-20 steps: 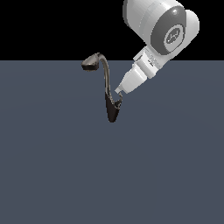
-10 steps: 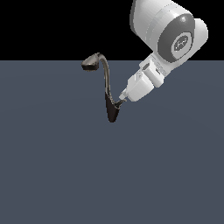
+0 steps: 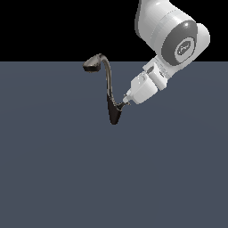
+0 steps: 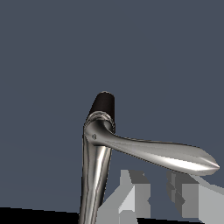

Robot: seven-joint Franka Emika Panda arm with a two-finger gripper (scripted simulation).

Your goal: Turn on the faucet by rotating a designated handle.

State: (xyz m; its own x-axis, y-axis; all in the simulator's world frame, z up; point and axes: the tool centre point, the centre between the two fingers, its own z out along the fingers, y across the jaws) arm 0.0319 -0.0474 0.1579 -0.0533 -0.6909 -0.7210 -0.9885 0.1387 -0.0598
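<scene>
The flat slate-grey tabletop [image 3: 58,178] filled the lower part of the exterior view under a black background. Above it, the white Franka arm [image 3: 171,33] with its grey round joint cap reached down from the exterior view's upper right, slanting toward the middle of the scene.

The small dark brownish-grey metallic faucet [image 3: 108,89] stood left of centre in the exterior view, on the far part of the tabletop. Its tapered pointed body sat lowest, its curved gooseneck rose from that, and its flattened oval spray head hung off toward the exterior view's left.

The white boxy gripper [image 3: 128,101] met the faucet from the exterior view's right, at the height of the body's upper end. The jaws stood apart: the wrist view showed two pale grey fingers [image 4: 131,192] with a clear gap between them, clamped on nothing.

The thin curved grey lever handle [image 4: 175,156] branched off the faucet's body and ran out to a pointed tip. In the wrist view it lay just in front of the fingers and crossed the gap between them. Whether a finger actually touched the lever could not be told.
</scene>
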